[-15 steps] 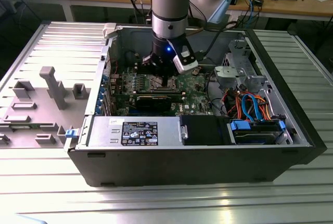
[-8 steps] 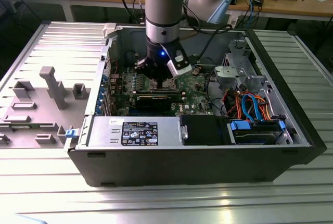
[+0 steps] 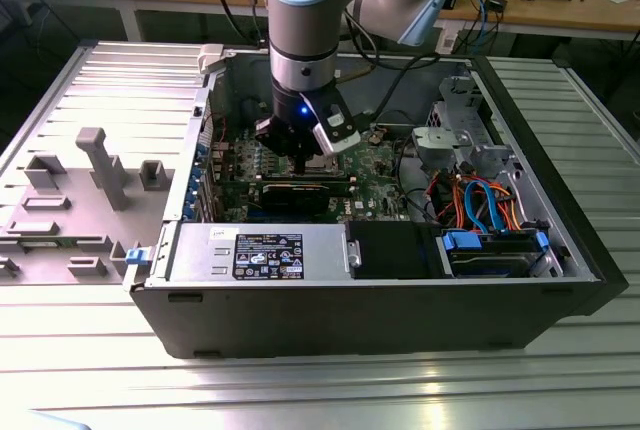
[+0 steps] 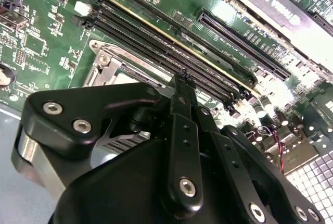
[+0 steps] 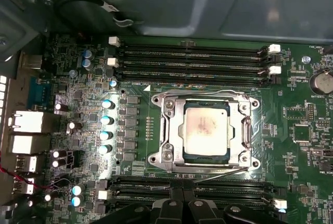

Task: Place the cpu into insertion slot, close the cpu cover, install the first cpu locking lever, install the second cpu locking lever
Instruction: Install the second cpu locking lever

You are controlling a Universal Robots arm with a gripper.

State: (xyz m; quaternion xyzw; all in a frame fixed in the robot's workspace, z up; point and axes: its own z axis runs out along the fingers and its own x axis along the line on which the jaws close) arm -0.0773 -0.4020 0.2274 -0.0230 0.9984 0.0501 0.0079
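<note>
Hovering just above the motherboard (image 5: pixel 156 52), the jaws (image 5: pixel 179 203) look pinched together and empty (fingertips meet at a point) — the cpu (image 5: pixel 206 130) already sits in the insertion slot (image 5: pixel 167 155), the cpu cover (image 5: pixel 248 130) down around it. Press any lever squarely — a judgement.

Orange and blue cables (image 3: pixel 478 198) are lying tangled inside the open computer case (image 3: pixel 400 310), beside a labelled power supply (image 3: pixel 262 254).

the cpu (image 5: pixel 206 129) lies in the insertion slot (image 5: pixel 171 130), between memory slots (image 5: pixel 192 60).
</note>
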